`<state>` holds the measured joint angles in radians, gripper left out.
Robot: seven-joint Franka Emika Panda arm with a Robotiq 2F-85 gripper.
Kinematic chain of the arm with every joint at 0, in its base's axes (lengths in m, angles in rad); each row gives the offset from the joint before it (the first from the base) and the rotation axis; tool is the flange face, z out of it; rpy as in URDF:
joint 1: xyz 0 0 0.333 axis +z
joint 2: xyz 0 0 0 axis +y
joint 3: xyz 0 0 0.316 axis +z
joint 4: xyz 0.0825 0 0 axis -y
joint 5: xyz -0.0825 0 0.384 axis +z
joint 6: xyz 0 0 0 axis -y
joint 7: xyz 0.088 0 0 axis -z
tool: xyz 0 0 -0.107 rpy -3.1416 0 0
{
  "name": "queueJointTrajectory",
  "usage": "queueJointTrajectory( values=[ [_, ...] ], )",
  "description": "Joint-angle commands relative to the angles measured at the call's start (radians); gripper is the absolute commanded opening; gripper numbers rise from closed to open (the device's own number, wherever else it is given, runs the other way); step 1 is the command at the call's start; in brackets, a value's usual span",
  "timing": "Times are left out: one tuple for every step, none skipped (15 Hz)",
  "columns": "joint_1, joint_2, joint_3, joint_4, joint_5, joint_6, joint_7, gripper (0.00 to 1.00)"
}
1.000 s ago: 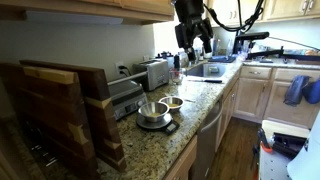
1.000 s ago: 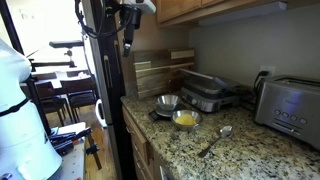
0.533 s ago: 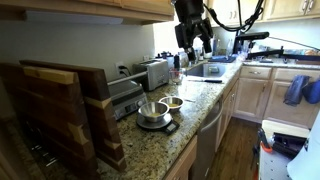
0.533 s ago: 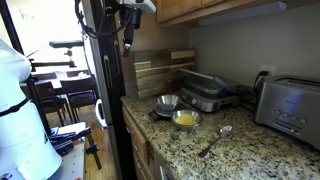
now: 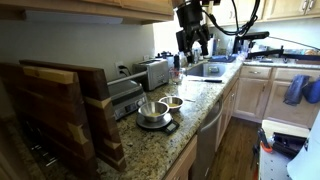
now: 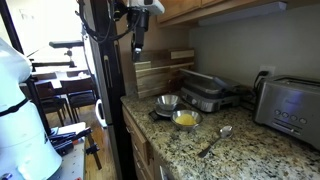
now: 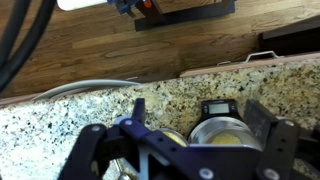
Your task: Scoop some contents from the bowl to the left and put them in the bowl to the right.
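Gripper hangs high over the counter's front edge, on the room side of the large steel bowl, and the wrist view shows its fingers spread wide with nothing between them. The bowl sits on a kitchen scale. In both exterior views the small steel bowl, yellowish inside, sits just beside it on the toaster side. The spoon lies flat on the granite counter, well apart from the large bowl and beyond the small one.

So here's the danger: no tool in hand yet, and that spoon is a thin thing lying flat on hard stone. A pinch that comes in slightly off would likely skid it away or grab it crooked. Then the bowls: light steel, one perched on a scale, the two close together. A spoon dragged against the rim could shove the large bowl off its perch or knock it into its neighbour. A tilted carry would probably spill on the counter between them.

Against the frame a second ago, the gripper has slid a little sideways near the counter's front edge, still high. Bowls, scale and spoon haven't budged.
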<state>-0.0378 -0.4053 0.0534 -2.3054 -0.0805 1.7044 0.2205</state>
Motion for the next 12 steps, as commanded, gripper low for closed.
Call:
queueJointTrajectory(
  values=[
    [-0.023, 0.028, -0.053, -0.042, -0.037, 0.117, -0.07, 1.0],
    [-0.03, 0.044, -0.07, -0.049, -0.046, 0.158, -0.095, 1.0],
    [-0.036, 0.061, -0.084, -0.052, -0.055, 0.191, -0.122, 1.0],
    [-0.043, 0.084, -0.103, -0.055, -0.055, 0.224, -0.154, 1.0],
    [-0.049, 0.107, -0.117, -0.054, -0.056, 0.249, -0.18, 1.0],
    [-0.055, 0.129, -0.129, -0.052, -0.053, 0.261, -0.204, 1.0],
    [-0.058, 0.143, -0.132, -0.047, -0.056, 0.256, -0.21, 1.0],
    [-0.052, 0.132, -0.119, -0.035, -0.046, 0.23, -0.179, 1.0],
    [-0.056, 0.148, -0.126, -0.035, -0.046, 0.237, -0.189, 1.0],
    [-0.058, 0.159, -0.129, -0.035, -0.046, 0.241, -0.195, 1.0],
    [-0.058, 0.164, -0.129, -0.035, -0.046, 0.242, -0.198, 1.0],
    [-0.057, 0.164, -0.129, -0.035, -0.046, 0.242, -0.198, 1.0]
  ],
)
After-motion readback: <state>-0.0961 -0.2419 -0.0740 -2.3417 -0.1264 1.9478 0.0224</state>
